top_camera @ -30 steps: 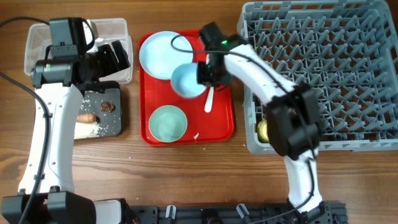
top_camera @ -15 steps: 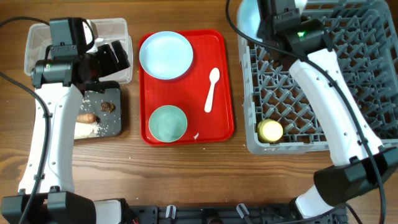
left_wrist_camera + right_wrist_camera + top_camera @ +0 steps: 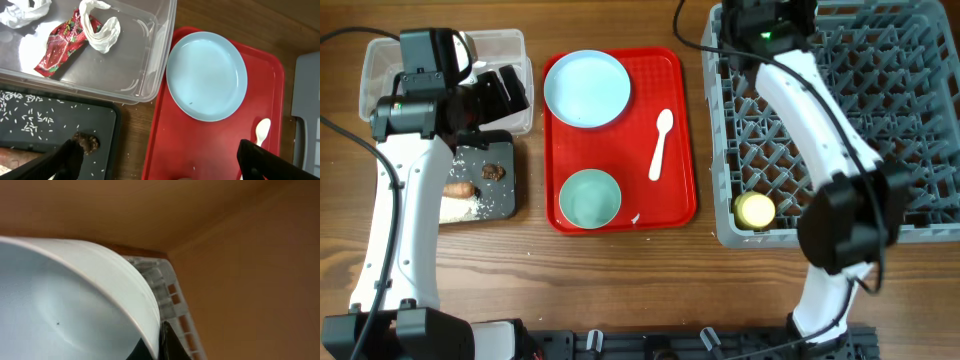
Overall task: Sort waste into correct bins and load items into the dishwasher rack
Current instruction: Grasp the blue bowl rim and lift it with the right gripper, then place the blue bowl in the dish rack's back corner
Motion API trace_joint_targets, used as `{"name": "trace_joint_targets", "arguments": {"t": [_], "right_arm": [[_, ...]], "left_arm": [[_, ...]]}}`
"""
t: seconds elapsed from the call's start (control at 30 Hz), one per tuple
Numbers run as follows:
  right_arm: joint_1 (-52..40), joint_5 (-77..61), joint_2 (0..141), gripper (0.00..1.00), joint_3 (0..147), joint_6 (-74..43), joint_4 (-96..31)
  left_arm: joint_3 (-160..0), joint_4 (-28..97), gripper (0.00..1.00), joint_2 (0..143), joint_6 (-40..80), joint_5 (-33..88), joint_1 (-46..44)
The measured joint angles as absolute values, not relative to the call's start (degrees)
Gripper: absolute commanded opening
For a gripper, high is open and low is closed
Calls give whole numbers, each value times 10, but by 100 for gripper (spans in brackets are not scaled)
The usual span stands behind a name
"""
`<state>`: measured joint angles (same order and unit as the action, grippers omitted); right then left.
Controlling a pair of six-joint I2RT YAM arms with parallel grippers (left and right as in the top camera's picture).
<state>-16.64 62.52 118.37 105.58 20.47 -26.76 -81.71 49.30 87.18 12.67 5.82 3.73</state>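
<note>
The right gripper (image 3: 763, 10) is at the top edge of the overhead frame, over the upper left corner of the grey plastic dishwasher rack (image 3: 880, 130). In its wrist view a pale blue round bowl (image 3: 65, 300) fills the lower left of the frame. One dark finger (image 3: 167, 342) touches the bowl's rim, and the rack's corner shows just behind. The jaws look clamped on that bowl. A round yellow object (image 3: 755, 209) lies in the rack's lower left corner.

The left gripper (image 3: 160, 159) hovers in the upper left of the overhead frame, its jaws wide apart with nothing between them. In its wrist view the two dark tips sit in the lower corners. Beneath it, a clear plastic bin (image 3: 150, 75) holds a red crumpled wrapper (image 3: 62, 42) and a white crumpled tissue (image 3: 102, 27). Just below the bin, a black rectangular tray (image 3: 505, 205) carries scattered rice grains and a brown food lump (image 3: 86, 142).

The red rectangular tray (image 3: 675, 120) lies at the centre of the overhead frame. On it, a pale blue round plate (image 3: 586, 88) sits at the top, a light green bowl (image 3: 589, 198) at the lower left and a white plastic spoon (image 3: 660, 143) on the right, each apart from the others.
</note>
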Motion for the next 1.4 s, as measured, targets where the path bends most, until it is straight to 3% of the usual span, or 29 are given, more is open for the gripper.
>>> {"name": "trace_joint_targets", "arguments": {"t": [0.3, 1.4], "right_arm": [[-167, 633, 1231, 4, 1056, 345, -237], [-171, 620, 1289, 4, 1056, 359, -145]], "left_arm": [[-817, 493, 100, 872, 127, 58, 37], [-817, 493, 100, 872, 127, 58, 37]]}}
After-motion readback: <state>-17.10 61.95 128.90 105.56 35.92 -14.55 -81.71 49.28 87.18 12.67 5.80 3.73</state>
